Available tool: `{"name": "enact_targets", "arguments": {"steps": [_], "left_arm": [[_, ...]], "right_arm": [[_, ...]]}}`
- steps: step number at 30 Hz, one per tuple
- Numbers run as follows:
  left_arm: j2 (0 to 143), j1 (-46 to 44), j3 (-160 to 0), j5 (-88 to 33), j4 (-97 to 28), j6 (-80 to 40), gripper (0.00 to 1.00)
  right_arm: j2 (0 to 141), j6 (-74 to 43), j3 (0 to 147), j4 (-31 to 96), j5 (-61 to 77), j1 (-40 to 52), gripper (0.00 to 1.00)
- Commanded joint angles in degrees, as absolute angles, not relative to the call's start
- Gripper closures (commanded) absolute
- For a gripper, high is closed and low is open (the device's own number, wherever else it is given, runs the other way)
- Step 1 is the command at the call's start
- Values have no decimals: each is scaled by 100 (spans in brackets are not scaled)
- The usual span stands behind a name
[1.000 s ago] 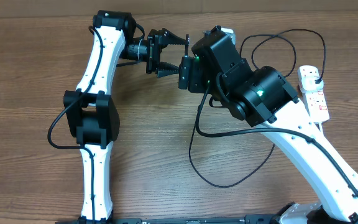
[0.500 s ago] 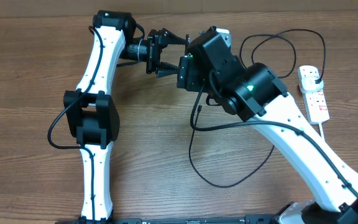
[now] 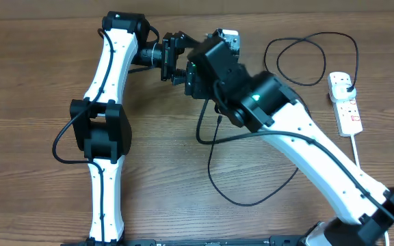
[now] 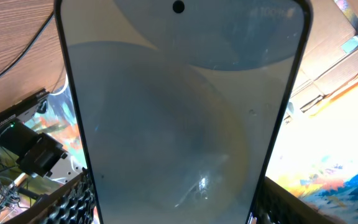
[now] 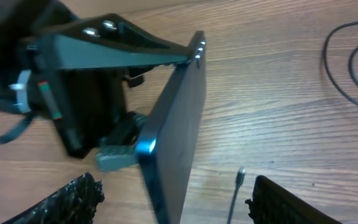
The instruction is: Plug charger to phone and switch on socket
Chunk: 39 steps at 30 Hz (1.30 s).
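The phone (image 4: 185, 124) fills the left wrist view, its pale, lit screen facing the camera, with a textured pad (image 4: 73, 205) of the left gripper (image 4: 179, 208) at each lower corner. Those jaws are clamped on the phone's long edges. The right wrist view shows what that one cannot: the phone edge-on, tilted and lifted off the bench (image 3: 33, 82), with the left gripper's dark body at the upper left of the frame. The right gripper (image 5: 185, 200) has its jaws spread wide and holds nothing. Between its fingers, at lower right, the charger's small connector tip (image 5: 240, 172) shows against the wood.

Only the overhead view shows the rest. The charger cable (image 3: 209, 174) runs in loose loops from centre frame towards the upper right. The white power strip (image 3: 345, 106) lies at the right edge of the frame, with a white plug (image 3: 348, 83) seated in its upper end.
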<state>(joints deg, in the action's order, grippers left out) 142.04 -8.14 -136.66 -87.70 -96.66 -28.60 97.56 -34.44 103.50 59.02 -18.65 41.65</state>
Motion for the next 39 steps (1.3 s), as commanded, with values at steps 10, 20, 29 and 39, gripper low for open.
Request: {"name": "enact_targets", "arguments": {"steps": [10,20,29,39], "left_arm": [[14173,-797,-13817,-9054,-9684,-2919,30],[14173,-797,-13817,-9052,-9684,-2919,30],[14173,-801,-13817,-9054,-9684,-2921,30],[14173,-799,-13815,-9050,-9682,-2923,29]], "right_arm": [[10130,-3404,10501,5708,-3210,4460,30],[10237,-3100,10501,5596,-3382,4473,37],[10237,-3105,10501,5507,-3382,4563,46],[10237,-3105,10501,5494,-3385,4676,52]]}}
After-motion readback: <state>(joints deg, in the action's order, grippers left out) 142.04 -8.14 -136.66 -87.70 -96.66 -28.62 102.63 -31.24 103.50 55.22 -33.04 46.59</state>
